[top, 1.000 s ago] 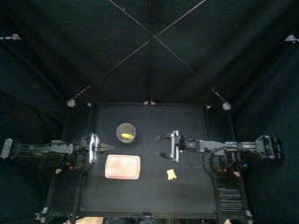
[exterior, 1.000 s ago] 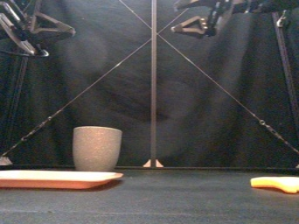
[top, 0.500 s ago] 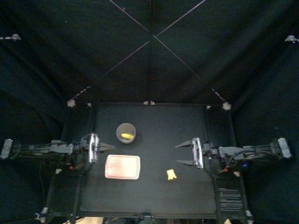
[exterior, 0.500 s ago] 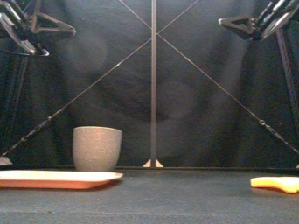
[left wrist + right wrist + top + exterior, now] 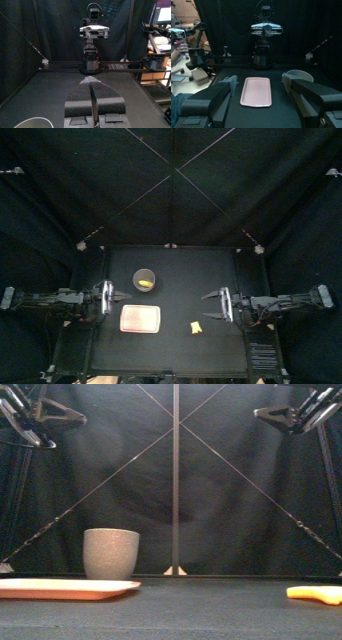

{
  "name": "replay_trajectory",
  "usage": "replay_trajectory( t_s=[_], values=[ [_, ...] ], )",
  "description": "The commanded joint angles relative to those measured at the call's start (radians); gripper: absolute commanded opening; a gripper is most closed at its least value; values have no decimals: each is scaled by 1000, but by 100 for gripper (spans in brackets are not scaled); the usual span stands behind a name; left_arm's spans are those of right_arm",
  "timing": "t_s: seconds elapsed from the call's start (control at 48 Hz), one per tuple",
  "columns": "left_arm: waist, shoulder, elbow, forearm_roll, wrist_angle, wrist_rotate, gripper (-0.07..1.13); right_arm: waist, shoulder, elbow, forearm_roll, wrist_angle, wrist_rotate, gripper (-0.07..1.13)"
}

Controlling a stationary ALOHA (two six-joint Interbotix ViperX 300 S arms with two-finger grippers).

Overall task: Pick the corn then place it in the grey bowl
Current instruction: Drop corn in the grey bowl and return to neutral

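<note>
top view: left gripper (image 5: 93,82) out at the left side of the table (image 5: 201,263), right gripper (image 5: 258,81) out at the right side, both well apart from the toys.
grey cup (image 5: 111,554): upright, at the back left of the table, just behind the pink tray (image 5: 140,319).
corn (image 5: 140,282): most likely the small yellow toy down inside the grey cup; too small to be sure.
other yellow toy (image 5: 195,326): flat on the table, right of the pink tray, near the front, touched by nothing.
left gripper: pressed together, holding nothing, up high.
right gripper: spread wide, holding nothing, up high.
step: looks like the end of the job, with the corn in the grey cup and nothing left to carry.
how to do it well: keep both grippers high and out at the sides; make no low sweep over the table; give the grey cup no bump, to keep it upright with the toy inside; leave the other yellow toy alone.
in case of doubt: look down into the grey cup from above before stopping.
count of cups: one.
count of trays: one, bare.
count of yellow toys: two, one in the grey cup and one on the table.
count of grippers: two.
</note>
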Motion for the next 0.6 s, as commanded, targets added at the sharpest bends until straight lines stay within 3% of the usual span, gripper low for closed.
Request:
replay_trajectory(
  t_s=[0.021, 0.604],
  values=[
    [2, 3, -32, -2, -9, 0, -4, 0, 2, -12, 0, -9, -2, 104],
    [2, 2, -32, -2, -9, 0, -4, -3, 2, -3, -3, -9, -2, 104]
  ],
)
